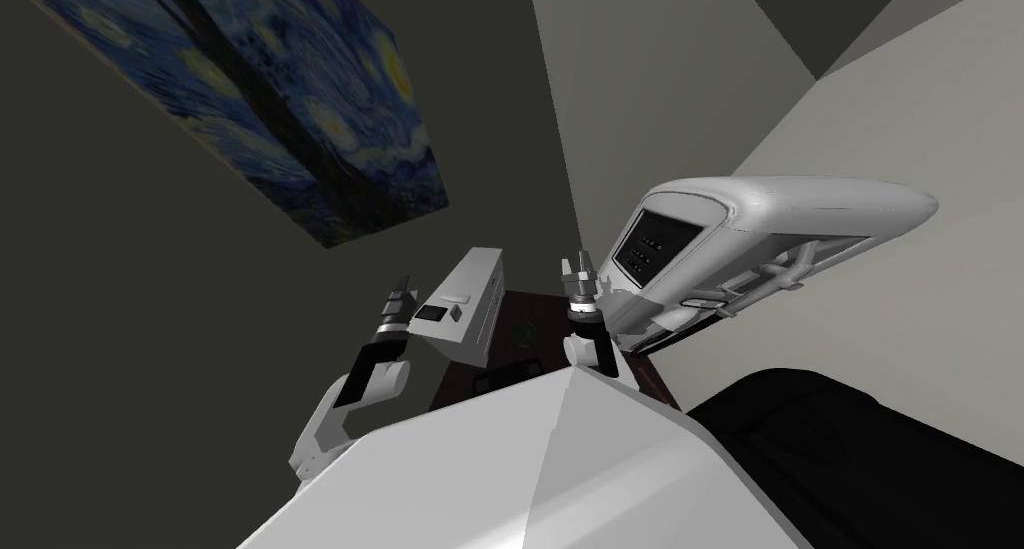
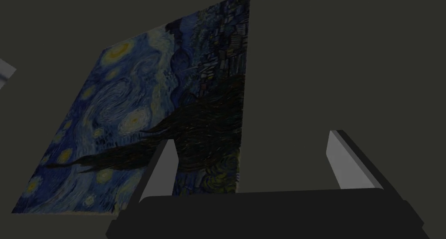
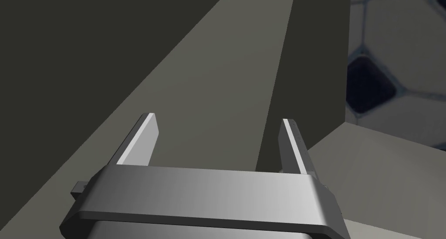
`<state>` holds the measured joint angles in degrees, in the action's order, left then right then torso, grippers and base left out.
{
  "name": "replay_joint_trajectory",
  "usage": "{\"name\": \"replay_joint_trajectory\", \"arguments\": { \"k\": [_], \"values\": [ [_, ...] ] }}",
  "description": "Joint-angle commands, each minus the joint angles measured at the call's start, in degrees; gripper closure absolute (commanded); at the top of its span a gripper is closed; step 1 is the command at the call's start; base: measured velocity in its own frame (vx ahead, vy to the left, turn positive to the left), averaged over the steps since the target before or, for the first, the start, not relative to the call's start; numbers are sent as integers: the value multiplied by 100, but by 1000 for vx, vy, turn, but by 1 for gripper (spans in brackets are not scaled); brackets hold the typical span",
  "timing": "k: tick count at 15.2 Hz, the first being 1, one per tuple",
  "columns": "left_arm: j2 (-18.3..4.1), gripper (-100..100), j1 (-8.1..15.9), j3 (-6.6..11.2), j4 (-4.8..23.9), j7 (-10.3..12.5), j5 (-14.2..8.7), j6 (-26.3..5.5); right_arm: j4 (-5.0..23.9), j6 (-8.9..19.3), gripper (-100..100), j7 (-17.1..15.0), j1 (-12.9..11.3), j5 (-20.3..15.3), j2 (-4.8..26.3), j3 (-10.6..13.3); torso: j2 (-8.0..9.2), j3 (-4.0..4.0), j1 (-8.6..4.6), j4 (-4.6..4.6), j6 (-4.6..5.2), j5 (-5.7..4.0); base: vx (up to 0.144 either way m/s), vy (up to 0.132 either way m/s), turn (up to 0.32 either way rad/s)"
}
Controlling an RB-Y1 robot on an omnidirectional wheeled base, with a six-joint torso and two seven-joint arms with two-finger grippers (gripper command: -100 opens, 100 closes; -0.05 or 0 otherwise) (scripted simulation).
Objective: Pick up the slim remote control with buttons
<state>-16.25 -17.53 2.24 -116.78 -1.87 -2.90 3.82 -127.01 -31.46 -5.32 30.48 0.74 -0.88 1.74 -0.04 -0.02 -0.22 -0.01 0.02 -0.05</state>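
A small dark wooden table [image 1: 530,318] stands right in front of me. A slim dark object [image 1: 505,375], possibly the remote, lies at the table's near edge and is partly hidden. My left gripper [image 1: 402,293] hovers beside the table's left side, next to a white box [image 1: 475,298]. In the left wrist view the left gripper [image 2: 251,137] is open and holds nothing. My right gripper [image 1: 581,268] is raised over the table's right side. Its fingers stand apart and empty in the right wrist view, where the right gripper [image 3: 218,118] faces a wall.
The white box, which has a dark panel, takes up the left of the table. A large white-grey unit [image 1: 780,218] with dark button panels crowds the table's right side. A black shape [image 1: 860,453] lies low on the right. A dark wall rises close behind the table.
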Motion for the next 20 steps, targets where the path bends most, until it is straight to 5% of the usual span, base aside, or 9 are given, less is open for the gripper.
{"name": "replay_joint_trajectory", "arguments": {
  "k": [1,7,12,13,15,16,20],
  "values": [
    [-119,-100,137,82,239,-111,-46,-263,0,0,0,0,0,0,0,0,0,0,0,0,0,0,8,-50,-38],
    [-477,-100,685,368,988,-616,-185,-1006,0,0,0,0,0,0,0,0,-3,-2,-2,-1,0,0,13,-63,-39],
    [-589,-100,878,468,1471,-795,-235,-1430,0,0,0,0,0,0,0,0,-8,-5,0,-2,-1,0,22,-53,-29],
    [-697,-100,1075,571,1745,-978,-285,-1615,0,0,0,0,0,0,0,0,-6,-4,4,-2,-2,0,23,-45,-45],
    [-697,-100,1075,571,1800,-978,-285,-1741,0,0,0,0,0,0,0,0,-8,-5,3,-2,-1,1,22,-44,-26],
    [-800,-100,1275,676,2117,-1163,-336,-1874,0,0,0,0,0,0,0,0,-6,-4,5,-2,-2,1,26,-45,-36],
    [-899,-100,1477,781,2427,-1351,-388,-2375,0,0,0,0,0,0,0,0,-9,-5,4,-2,-1,0,30,-44,-37]
  ]
}}
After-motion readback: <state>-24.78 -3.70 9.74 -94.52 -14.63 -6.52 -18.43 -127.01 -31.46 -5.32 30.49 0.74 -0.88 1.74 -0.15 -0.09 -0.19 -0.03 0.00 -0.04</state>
